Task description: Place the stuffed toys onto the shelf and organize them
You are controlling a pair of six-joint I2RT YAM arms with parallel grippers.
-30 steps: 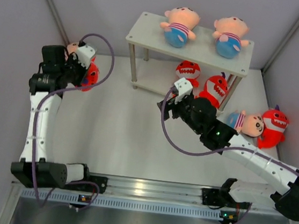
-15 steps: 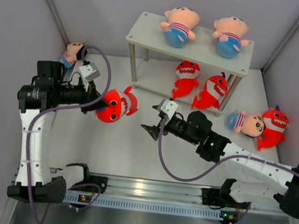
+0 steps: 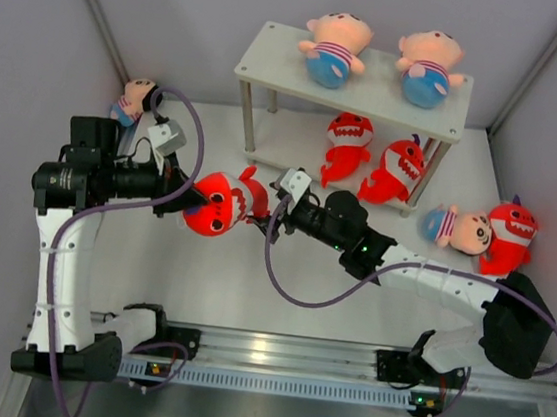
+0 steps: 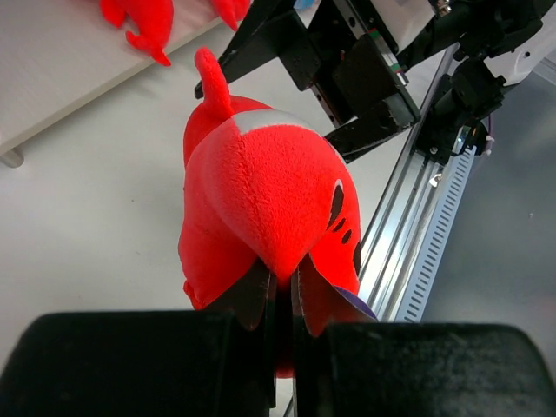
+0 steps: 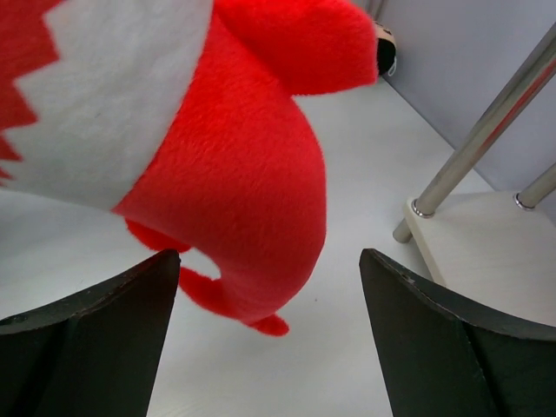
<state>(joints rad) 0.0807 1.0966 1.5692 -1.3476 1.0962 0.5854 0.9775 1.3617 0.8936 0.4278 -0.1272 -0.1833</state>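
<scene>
Red shark (image 3: 221, 202) hangs over the table (image 3: 211, 271), mid-left, and my left gripper (image 4: 282, 294) is clamped tight on a fold of its plush. My right gripper (image 5: 269, 334) faces it from the other side with its jaws wide apart. The shark's tail end sits between the fingers; I can't tell if either one touches it.

The shelf (image 3: 275, 62) stands at the back. Its top board carries a left doll (image 3: 332, 46) and a right doll (image 3: 427, 67). The lower board carries a small shark (image 3: 346, 146) and a tilted shark (image 3: 394, 169).

Right of the shelf, a table doll (image 3: 457, 229) lies touching a table shark (image 3: 509, 235). A corner doll (image 3: 133, 99) lies far left by the wall, beyond my left arm.
</scene>
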